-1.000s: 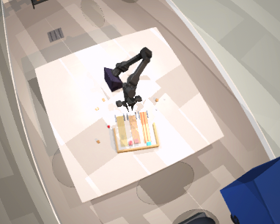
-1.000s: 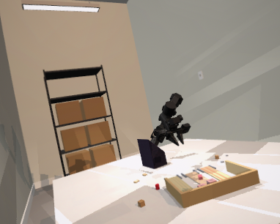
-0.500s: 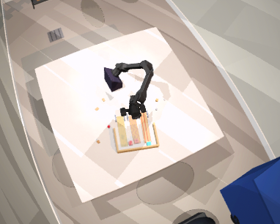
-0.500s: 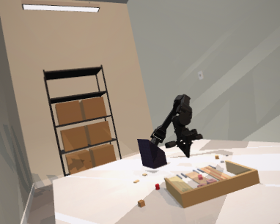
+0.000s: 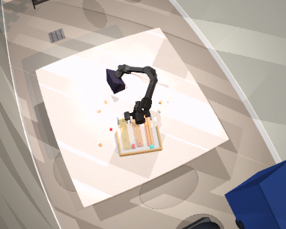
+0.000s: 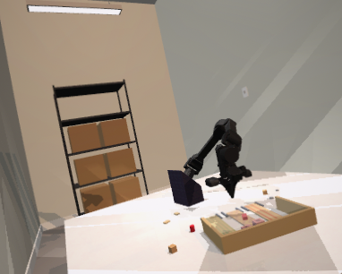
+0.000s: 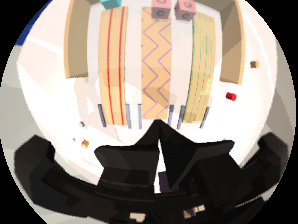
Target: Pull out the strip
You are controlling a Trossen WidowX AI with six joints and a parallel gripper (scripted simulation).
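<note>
My gripper (image 5: 139,122) (image 6: 232,195) (image 7: 157,121) is shut and empty, pointing down above the open side of the tray. In the wrist view its tips overlap the near end of the zigzag strip (image 7: 156,60) (image 5: 137,134). A red-lined strip (image 7: 113,65) (image 5: 149,131) lies left of it, and a green-lined strip (image 7: 200,70) (image 5: 125,139) right. One pink cube (image 7: 161,7) is at the zigzag strip's far end. Another pink cube (image 7: 185,9) is between that strip and the green-lined one. Both show round marks; I cannot read them. A teal piece (image 7: 110,2) (image 5: 152,147) is at the red-lined strip's far end.
The wooden tray (image 5: 141,153) (image 6: 270,230) (image 7: 232,55) has walls on three sides. Thin grey posts flank the strips' near ends. A red piece (image 5: 111,129) (image 6: 192,228) (image 7: 231,96) and small orange blocks lie around the tray. A dark block (image 5: 114,81) (image 6: 184,190) stands at the arm's base.
</note>
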